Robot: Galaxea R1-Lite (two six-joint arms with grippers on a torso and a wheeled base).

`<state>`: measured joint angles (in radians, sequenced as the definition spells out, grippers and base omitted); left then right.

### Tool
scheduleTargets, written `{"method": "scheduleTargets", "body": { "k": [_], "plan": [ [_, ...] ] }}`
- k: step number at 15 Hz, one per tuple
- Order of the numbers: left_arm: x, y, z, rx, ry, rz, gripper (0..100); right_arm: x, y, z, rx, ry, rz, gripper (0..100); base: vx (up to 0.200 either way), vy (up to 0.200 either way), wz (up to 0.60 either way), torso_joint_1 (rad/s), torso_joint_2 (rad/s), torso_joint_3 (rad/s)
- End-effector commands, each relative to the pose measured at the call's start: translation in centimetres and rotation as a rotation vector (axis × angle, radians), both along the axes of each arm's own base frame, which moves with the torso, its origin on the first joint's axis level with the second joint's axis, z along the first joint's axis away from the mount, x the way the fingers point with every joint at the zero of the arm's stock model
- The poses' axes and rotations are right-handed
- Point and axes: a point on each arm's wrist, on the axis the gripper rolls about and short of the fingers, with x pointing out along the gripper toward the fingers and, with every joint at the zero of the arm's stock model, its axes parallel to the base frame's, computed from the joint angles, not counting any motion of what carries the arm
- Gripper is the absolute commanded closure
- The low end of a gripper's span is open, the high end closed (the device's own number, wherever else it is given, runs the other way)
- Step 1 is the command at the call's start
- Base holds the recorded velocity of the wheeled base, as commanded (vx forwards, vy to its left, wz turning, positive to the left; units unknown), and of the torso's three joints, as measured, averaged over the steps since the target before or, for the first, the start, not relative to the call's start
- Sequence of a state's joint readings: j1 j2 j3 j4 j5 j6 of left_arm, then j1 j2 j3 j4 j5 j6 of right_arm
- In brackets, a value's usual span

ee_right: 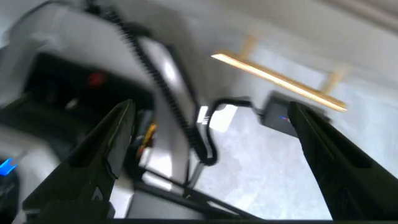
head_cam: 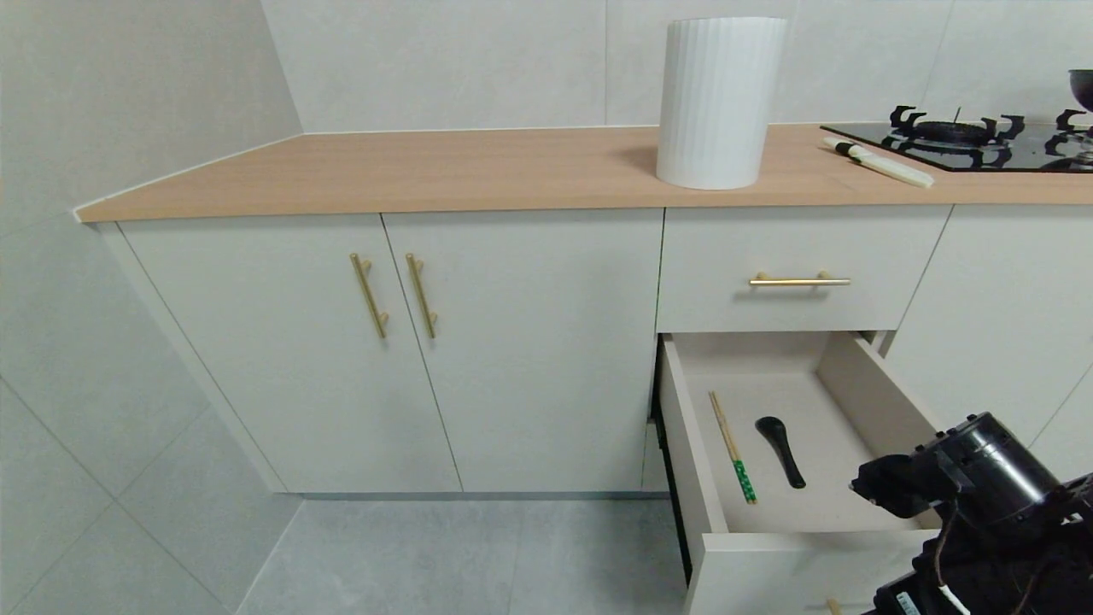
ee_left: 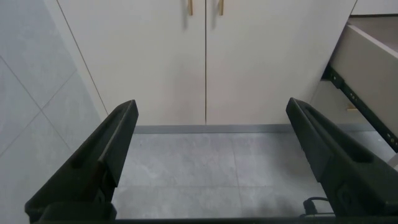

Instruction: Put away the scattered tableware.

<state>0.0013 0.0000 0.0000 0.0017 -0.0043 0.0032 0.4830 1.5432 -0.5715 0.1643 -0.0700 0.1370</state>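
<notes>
Open pale drawer [head_cam: 683,427] holds green-tipped wooden chopsticks [head_cam: 733,448] beside a glossy black spoon [head_cam: 779,448], not touching. Left gripper [ee_left: 210,112] spread wide and empty over grey tiled floor [ee_left: 186,168]. Right gripper [ee_right: 210,107] gapes empty too.

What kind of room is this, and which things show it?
Most likely a home kitchen: a gas hob set in a wooden counter, cabinets below, and an open drawer holding chopsticks and a spoon.

Wide-spread left gripper [ee_left: 210,106] faces bare floor tiles [ee_left: 186,168] running clear to the closed cabinet doors [ee_left: 155,62] ahead; the pulled-out drawer [ee_left: 373,56] juts in at one side. Before the right gripper [ee_right: 210,109], also spread, a gold handle [ee_right: 280,78] crosses the way. The drawer stands open from above, chopsticks [head_cam: 733,457] and black spoon [head_cam: 780,450] on its bottom.
</notes>
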Motion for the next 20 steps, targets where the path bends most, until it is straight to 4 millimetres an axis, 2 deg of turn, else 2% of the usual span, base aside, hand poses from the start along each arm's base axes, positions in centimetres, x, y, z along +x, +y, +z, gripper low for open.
{"method": "scheduleTargets", "body": {
  "k": [1,8,20],
  "plan": [
    [0.0,0.0,0.0,0.000,0.000,0.000,0,0.8,0.2,-0.5,-0.031,0.008,-0.043,0,0.000,0.000,0.00,0.000,0.00,0.000],
    [0.0,0.0,0.0,0.000,0.000,0.000,0,3.5,0.1,-1.5,-0.112,-0.011,-0.261,0,0.000,0.000,0.00,0.000,0.00,0.000],
    [0.0,0.0,0.0,0.000,0.000,0.000,0,5.7,-0.2,-1.9,-0.025,-0.135,-0.348,0,0.000,0.000,0.00,0.000,0.00,0.000]
  ]
}}
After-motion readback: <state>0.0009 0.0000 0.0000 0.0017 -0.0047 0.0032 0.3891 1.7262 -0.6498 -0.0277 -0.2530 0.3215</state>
